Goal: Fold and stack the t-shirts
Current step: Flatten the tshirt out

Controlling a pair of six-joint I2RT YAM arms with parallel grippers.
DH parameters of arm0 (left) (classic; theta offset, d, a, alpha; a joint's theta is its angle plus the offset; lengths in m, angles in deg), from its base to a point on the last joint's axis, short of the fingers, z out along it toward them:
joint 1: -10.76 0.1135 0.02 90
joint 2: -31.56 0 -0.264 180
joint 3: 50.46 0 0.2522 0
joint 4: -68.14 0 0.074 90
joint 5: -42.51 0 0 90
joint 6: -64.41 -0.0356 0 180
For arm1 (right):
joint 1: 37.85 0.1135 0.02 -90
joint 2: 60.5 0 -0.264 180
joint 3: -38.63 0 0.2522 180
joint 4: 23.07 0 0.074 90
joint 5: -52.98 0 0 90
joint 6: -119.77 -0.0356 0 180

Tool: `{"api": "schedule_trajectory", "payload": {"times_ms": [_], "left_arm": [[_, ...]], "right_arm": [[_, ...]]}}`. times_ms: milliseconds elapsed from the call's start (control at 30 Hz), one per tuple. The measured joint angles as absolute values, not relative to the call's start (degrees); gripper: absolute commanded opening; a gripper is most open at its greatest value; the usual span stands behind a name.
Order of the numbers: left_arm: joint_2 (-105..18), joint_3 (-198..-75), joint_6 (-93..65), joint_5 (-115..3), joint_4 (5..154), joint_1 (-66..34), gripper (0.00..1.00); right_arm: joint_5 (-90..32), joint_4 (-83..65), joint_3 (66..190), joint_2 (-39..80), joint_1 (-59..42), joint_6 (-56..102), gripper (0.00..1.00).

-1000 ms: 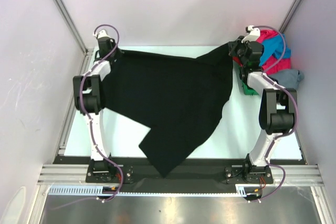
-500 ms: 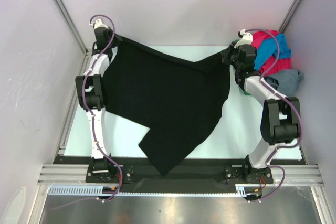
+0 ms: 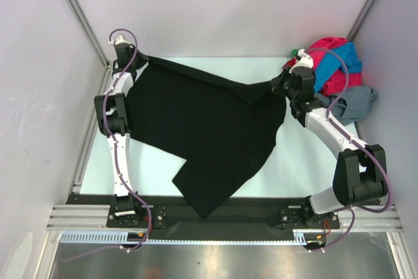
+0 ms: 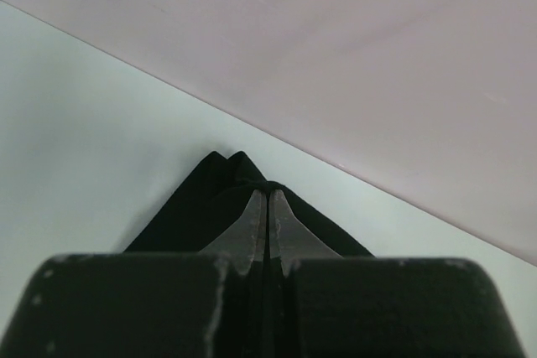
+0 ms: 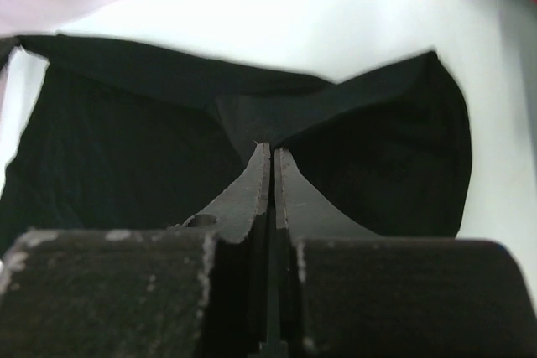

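While both arms reach toward the far side of the table (image 3: 307,161), the left gripper (image 4: 267,197) and the right gripper (image 5: 270,150) are each clenched on a far edge of the black t-shirt (image 3: 209,129). It is stretched between them, its lower tip at the near edge. Spreading it flat appears to be the step in hand. Next, it likely needs even lowering. The other t-shirts (image 3: 336,63) lie heaped far right.

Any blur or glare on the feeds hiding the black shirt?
Top external: sharp, even light, no glare, but the black t-shirt shows little fold detail. Left wrist: left end effector blurred near the lens. Right wrist: right end effector likewise soft.
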State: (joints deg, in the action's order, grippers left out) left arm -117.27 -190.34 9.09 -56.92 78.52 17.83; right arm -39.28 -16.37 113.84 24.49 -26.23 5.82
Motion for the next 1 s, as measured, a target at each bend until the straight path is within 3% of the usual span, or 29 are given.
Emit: {"api": "schedule_trajectory", "payload": {"times_ms": [800, 1000], "left_arm": [[-117.47, -190.34, 8.96, -58.89, 81.71, 20.56, 0.02], [-117.84, -190.32, 9.09, -60.18, 82.26, 21.96, 0.08]], "right_arm": [[-41.16, -8.44, 106.17, 16.23, -19.15, -3.05, 0.00], [-41.12, -7.33, 104.71, 15.92, -19.15, -3.88, 0.00]]}}
